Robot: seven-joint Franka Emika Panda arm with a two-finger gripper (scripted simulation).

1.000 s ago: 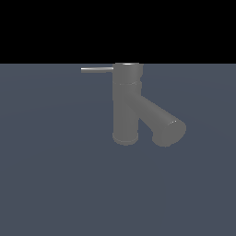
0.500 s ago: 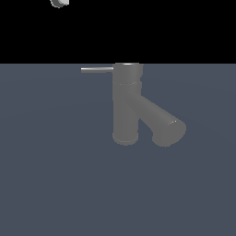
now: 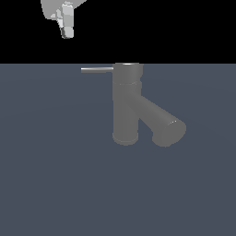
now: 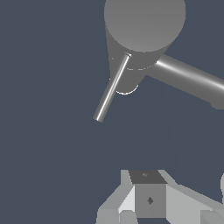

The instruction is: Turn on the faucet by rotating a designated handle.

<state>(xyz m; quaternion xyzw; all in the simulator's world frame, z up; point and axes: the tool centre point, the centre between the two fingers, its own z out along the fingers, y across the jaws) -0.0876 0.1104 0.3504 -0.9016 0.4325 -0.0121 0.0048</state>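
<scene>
The gripper point(image 3: 67, 28) hangs high at eleven o'clock from the faucet point(image 3: 125, 103), well clear of the handle point(image 3: 97, 69) pointing toward nine; whether it's open, I cannot tell.

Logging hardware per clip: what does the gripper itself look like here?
The gripper is white to light grey, blocky and faceted, narrowing to a rounded grey tip in the exterior view. The wrist view shows angular white and grey panels around a darker grey square block with a small diamond mark. No cables or lettering are visible.
</scene>
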